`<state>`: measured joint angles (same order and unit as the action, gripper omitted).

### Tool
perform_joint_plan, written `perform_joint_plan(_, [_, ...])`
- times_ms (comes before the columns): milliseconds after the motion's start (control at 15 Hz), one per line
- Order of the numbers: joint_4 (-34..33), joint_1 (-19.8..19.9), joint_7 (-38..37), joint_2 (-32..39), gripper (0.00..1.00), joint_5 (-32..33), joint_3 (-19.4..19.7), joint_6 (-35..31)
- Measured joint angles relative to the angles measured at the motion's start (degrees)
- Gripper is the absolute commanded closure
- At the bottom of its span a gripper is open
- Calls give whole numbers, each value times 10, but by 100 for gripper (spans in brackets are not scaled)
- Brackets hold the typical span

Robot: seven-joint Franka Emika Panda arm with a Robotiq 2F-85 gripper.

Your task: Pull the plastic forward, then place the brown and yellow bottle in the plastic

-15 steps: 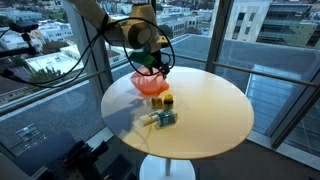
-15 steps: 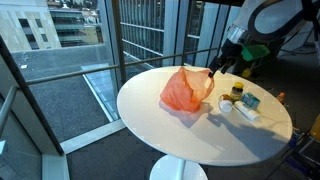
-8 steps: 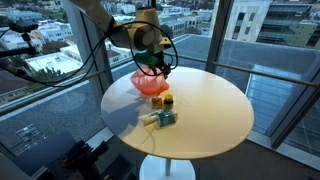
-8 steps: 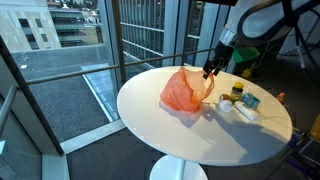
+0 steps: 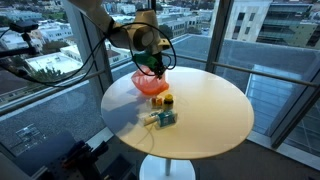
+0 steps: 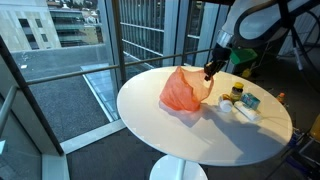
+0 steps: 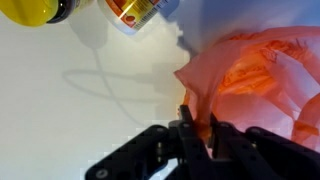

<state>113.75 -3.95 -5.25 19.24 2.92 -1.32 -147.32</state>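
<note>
Your gripper point(image 7: 197, 128) has its two fingers point(image 7: 185, 130) drawn close together, and in the wrist view a thin strip of the orange plastic bag point(image 7: 262, 82) sits pinched between them at the bag's near edge. In both exterior views the gripper point(image 5: 152, 68) point(image 6: 210, 72) comes down onto the upper rim of the bag point(image 5: 150, 85) point(image 6: 183, 91), which sits crumpled and partly standing on the round white table point(image 5: 210, 115) point(image 6: 190, 140), close to the table's edge on the window side. The brown and yellow bottle point(image 5: 167, 101) point(image 6: 237, 94) stands upright on the table just beside the bag, apart from it and outside it; in the wrist view you see its yellow cap point(image 7: 33, 10) and a bit of the dark bottle below it at the top corner. Next to it lies a second container with a yellow and red label point(image 7: 140, 12), cut off by the frame's top edge. In an exterior view a teal and white item point(image 5: 163, 118) lies flat on the table near the bottle, on the side away from the bag.
</note>
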Motion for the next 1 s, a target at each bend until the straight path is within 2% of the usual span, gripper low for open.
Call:
perform_joint_plan(400, [24,-1,1,-29,97,-2,-8,48])
perform_joint_plan(1000, [175,2,12,-161,98,-21,-15,87])
